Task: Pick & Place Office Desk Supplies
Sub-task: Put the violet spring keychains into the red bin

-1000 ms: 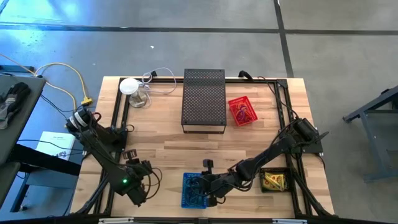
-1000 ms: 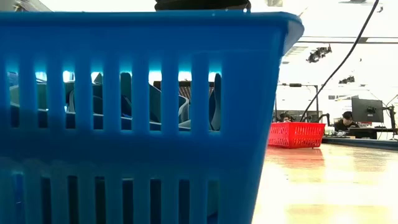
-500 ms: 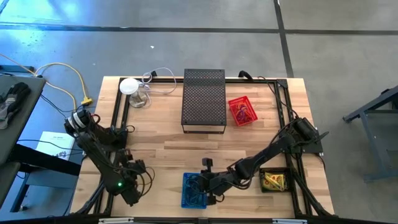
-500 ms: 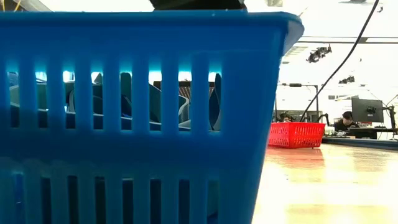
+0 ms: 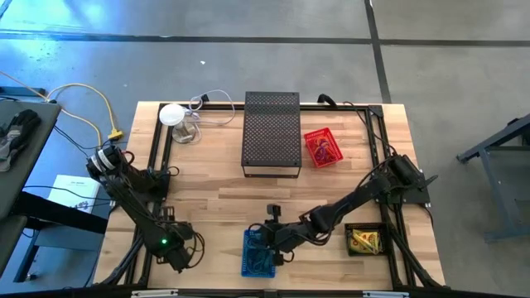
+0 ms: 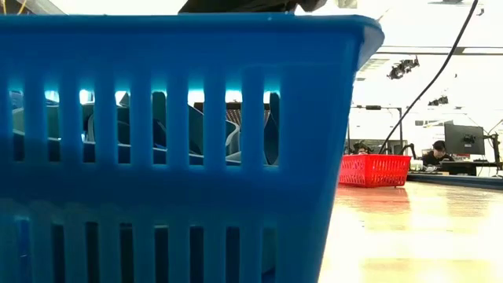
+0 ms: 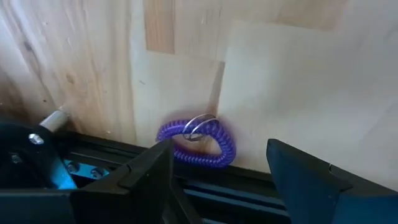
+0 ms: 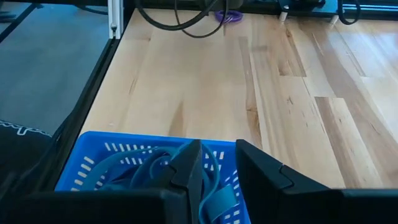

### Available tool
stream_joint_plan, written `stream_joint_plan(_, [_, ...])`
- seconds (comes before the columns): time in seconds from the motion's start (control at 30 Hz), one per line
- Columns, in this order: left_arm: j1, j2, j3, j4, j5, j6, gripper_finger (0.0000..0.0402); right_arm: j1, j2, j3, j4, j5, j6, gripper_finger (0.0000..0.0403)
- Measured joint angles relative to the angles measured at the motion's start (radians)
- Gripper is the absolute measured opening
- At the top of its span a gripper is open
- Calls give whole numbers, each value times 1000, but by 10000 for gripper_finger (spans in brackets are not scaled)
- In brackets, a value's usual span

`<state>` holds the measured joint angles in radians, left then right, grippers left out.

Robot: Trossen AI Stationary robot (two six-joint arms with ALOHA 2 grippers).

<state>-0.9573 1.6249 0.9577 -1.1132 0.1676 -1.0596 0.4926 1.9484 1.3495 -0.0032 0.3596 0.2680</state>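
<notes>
Wooden tabletop (image 5: 215, 207) | left gripper (image 7: 217, 177) wide open, empty, above purple coil (image 7: 198, 140) by frame rail | right gripper (image 8: 217, 163) narrowly parted over blue basket (image 8: 99, 165), hold unclear | risk: fingers striking rail, coil slipping.

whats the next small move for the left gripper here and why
Probably ease the left gripper forward and down so its open fingers straddle the purple coil loop, then close. The loop lies flat on the wood table against the dark frame rail, between the spread fingers but not yet touched.
</notes>
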Motion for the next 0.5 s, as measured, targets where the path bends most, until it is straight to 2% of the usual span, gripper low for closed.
stream_joint_plan(0.5, [-84,0,-46,7,-40,-2,247,-4,0,0,0,-1,0,85])
